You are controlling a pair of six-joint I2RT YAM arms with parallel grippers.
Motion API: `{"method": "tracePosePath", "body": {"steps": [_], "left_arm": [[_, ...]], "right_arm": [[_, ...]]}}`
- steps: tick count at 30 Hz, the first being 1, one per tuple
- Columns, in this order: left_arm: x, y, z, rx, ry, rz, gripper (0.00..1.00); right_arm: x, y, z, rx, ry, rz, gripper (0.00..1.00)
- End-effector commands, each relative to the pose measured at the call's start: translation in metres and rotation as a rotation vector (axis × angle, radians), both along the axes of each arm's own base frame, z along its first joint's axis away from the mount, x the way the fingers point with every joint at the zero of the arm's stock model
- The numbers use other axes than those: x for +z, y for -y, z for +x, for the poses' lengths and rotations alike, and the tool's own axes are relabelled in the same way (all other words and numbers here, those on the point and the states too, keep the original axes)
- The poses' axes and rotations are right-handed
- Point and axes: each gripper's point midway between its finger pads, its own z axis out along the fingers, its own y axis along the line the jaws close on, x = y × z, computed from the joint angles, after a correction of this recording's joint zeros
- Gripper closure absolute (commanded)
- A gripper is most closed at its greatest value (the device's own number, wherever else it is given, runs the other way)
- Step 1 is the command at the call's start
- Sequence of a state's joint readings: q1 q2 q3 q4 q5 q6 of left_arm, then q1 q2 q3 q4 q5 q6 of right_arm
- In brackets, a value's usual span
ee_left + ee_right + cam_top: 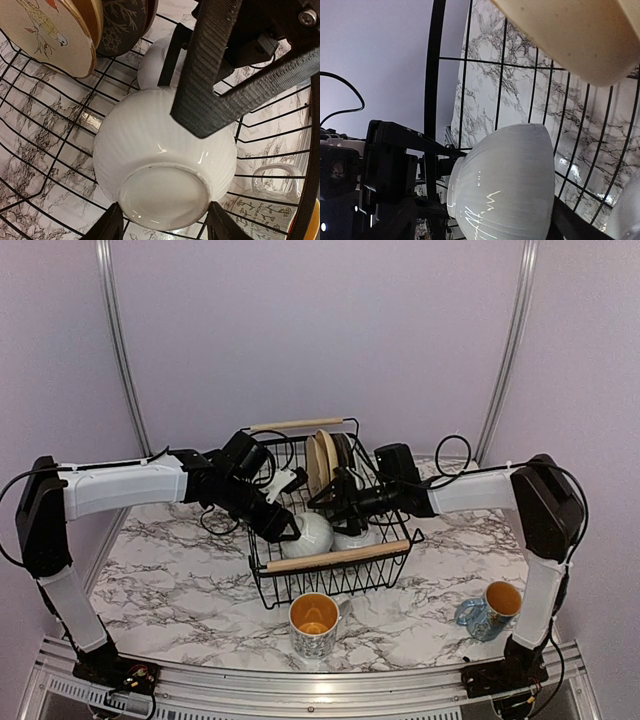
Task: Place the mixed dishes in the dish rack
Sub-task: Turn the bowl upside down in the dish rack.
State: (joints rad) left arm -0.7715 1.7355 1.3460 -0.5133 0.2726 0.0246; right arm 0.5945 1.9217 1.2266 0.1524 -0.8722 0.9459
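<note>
Currently your left hand (165,210) has the white bowl (160,150) between its fingers, one pressed to each side of the foot ring, so it is clasping that bowl at a middling spread. The bowl is inside the dish rack (330,585), in its near left part, tipped so that its base faces your left wrist camera. Your right hand (347,508) reaches in from the other side with its jaws spread wide. One of its fingers (210,75) crosses the bowl's upper wall, and these views do not show whether it touches.

A second white bowl (357,537) lies just beside the first, to its right in the top view, also in the rack. Further back in the rack, the small tan plate (45,35) and the dark grey reindeer plate (125,25) stand on edge, close together.

Both mugs are outside the rack on the marble tabletop (180,570). The near mug (315,625) stands upright just in front of the near wooden handle (335,558). The right-side mug (490,608) sits well off by your right arm's base.
</note>
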Motion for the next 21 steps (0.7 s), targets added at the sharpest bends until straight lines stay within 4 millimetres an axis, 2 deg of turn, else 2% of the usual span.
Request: {"method": "tracePosePath", "body": {"steps": [1,8,13,21], "left_arm": [[0.002,-0.001,-0.013,-0.054,-0.035,0.022,0.66],[-0.004,-0.002,-0.015,-0.068,-0.058,0.050,0.66],[-0.008,0.000,-0.015,-0.072,-0.074,0.061,0.67],[0.011,0.002,-0.012,-0.061,-0.035,0.034,0.65]], "right_arm": [[-0.036,0.012,-0.007,-0.060,-0.159,-0.117,0.02],[-0.035,0.016,-0.010,-0.074,-0.170,-0.125,0.02],[-0.024,0.017,-0.012,-0.071,-0.158,-0.122,0.02],[-0.006,0.018,-0.008,-0.073,-0.098,-0.122,0.02]]}}
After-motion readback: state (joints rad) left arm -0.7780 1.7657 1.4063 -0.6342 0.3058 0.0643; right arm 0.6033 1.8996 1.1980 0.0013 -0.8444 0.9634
